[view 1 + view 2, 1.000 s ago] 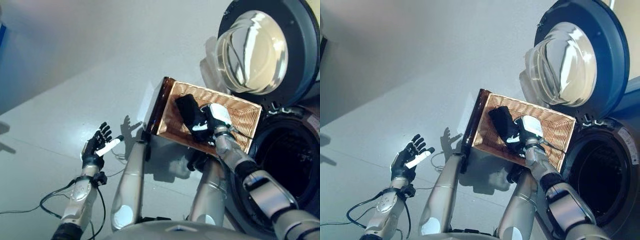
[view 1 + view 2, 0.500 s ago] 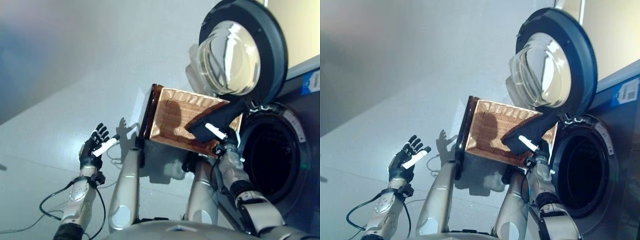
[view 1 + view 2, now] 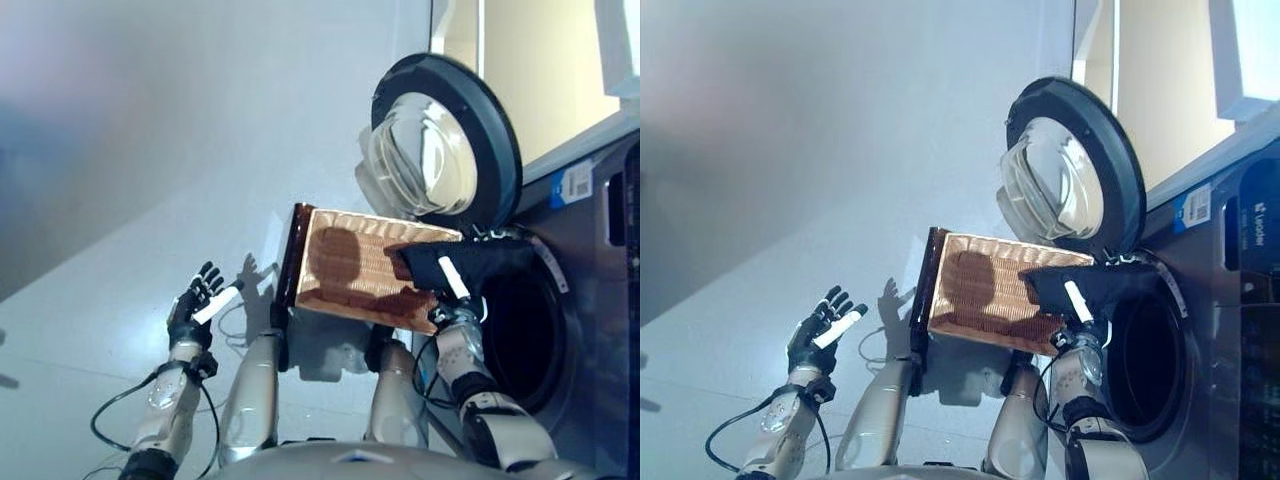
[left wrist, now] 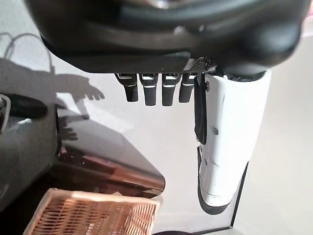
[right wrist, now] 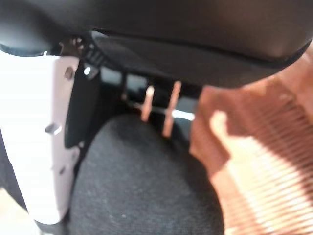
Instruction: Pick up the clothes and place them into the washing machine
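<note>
My right hand (image 3: 452, 278) is shut on a black garment (image 3: 490, 262) and holds it up at the rim of the washing machine's dark opening (image 3: 522, 335), past the basket's near corner. In the right wrist view the black cloth (image 5: 142, 191) bulges between the white-covered thumb (image 5: 39, 147) and the fingers. The shallow wicker basket (image 3: 350, 290) rests on the dark brown box (image 3: 291, 255) beside the machine. My left hand (image 3: 200, 300) is open, fingers straight, held over the floor to the left; its fingers (image 4: 149, 90) hold nothing.
The washing machine's round door (image 3: 445, 150) stands wide open above the basket, its glass bowl facing out. The machine's grey front (image 3: 600, 260) runs along the right. Pale floor (image 3: 120, 200) spreads to the left and behind.
My right hand has lifted the black garment out of the basket and carried it right, to the machine's opening. The camera has shifted. The left hand has stayed open.
</note>
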You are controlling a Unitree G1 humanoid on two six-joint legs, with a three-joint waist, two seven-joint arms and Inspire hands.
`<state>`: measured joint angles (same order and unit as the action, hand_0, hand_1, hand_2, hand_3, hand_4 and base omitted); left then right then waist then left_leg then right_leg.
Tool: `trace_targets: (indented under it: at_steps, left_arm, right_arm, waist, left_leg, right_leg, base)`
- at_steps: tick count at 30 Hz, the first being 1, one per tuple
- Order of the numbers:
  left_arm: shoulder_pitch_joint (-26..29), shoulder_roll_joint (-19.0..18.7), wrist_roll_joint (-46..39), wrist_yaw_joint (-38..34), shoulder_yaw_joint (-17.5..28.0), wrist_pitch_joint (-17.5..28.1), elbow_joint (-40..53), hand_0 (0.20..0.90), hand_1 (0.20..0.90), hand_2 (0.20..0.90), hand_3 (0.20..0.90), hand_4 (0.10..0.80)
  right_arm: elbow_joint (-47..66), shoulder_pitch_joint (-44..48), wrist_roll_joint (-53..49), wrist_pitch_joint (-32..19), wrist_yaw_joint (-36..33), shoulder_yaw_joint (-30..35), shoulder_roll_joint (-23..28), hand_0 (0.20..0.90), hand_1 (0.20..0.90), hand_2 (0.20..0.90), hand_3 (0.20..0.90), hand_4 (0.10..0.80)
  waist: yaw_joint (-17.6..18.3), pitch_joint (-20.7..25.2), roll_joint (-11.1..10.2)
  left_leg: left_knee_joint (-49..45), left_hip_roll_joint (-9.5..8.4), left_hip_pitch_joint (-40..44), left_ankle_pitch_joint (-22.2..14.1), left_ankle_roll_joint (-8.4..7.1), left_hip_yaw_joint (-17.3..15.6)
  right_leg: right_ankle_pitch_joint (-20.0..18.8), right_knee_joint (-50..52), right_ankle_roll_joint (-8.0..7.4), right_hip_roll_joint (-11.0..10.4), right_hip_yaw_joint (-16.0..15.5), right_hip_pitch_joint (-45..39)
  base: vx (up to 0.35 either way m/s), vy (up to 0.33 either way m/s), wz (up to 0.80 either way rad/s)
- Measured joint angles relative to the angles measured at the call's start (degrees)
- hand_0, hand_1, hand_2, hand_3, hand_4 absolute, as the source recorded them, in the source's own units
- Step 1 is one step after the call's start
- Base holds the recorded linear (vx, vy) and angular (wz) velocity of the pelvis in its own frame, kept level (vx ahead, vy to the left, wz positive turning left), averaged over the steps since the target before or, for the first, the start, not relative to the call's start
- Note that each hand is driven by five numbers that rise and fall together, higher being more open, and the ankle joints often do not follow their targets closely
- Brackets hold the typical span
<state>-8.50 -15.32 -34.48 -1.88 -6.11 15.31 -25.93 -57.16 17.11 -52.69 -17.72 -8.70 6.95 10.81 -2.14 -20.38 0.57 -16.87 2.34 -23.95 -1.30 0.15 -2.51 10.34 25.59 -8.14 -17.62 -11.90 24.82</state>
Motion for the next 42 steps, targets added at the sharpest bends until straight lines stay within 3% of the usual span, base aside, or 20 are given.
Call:
trace_targets:
  at_steps: [8,14,28,42]
  left_arm:
    - [-0.27,2.19,0.04,0.58,-1.42,-0.38,-3.57,0.900,0.900,0.900,0.900,0.800]
    - [-1.94,2.29,0.02,0.55,-1.41,-1.38,-4.05,0.900,0.900,0.900,0.900,0.800]
    - [-7.59,3.25,-0.28,0.67,-4.87,-2.07,-4.05,0.900,0.900,0.900,0.900,0.800]
    - [-6.94,3.71,-1.05,1.80,-6.50,-2.31,-5.35,0.900,0.900,0.900,0.900,0.800]
  right_arm:
    - [-3.27,-4.60,-1.91,0.28,0.22,0.57,-1.48,0.200,0.200,0.200,0.200,0.300]
    - [-6.88,-5.00,-9.02,0.20,1.12,6.66,-3.74,0.200,0.200,0.200,0.200,0.300]
    - [-9.96,-4.37,-18.82,-2.40,0.27,11.13,-5.06,0.200,0.200,0.200,0.200,0.300]
    - [-12.33,-6.35,-22.63,-4.85,-2.93,17.49,-2.55,0.200,0.200,0.200,0.200,0.300]
  waist:
    - [0.60,4.31,0.28]
    - [1.38,7.35,0.86]
    - [1.37,10.85,3.76]
    - [4.15,12.32,7.54]
  left_leg:
    - [7.83,0.49,10.03,1.31,-0.18,-0.63]
    - [10.47,0.58,14.39,1.49,-0.31,-0.99]
    - [11.87,0.55,14.58,1.75,-0.19,-2.34]
    - [13.27,-0.23,14.54,1.92,0.09,-4.23]
  right_leg:
    - [-2.96,-9.66,-0.90,1.98,-0.95,-10.45]
    - [-3.20,-12.17,-1.24,2.41,-1.26,-14.51]
    - [-3.41,-12.89,-1.16,2.49,0.10,-13.31]
    - [-3.84,-12.85,-1.89,1.98,2.44,-11.10]
  base:
    - [0.121,-0.021,-0.10]
    - [0.090,0.000,-0.03]
    - [0.000,0.010,-0.04]
    - [-0.002,0.025,-0.07]
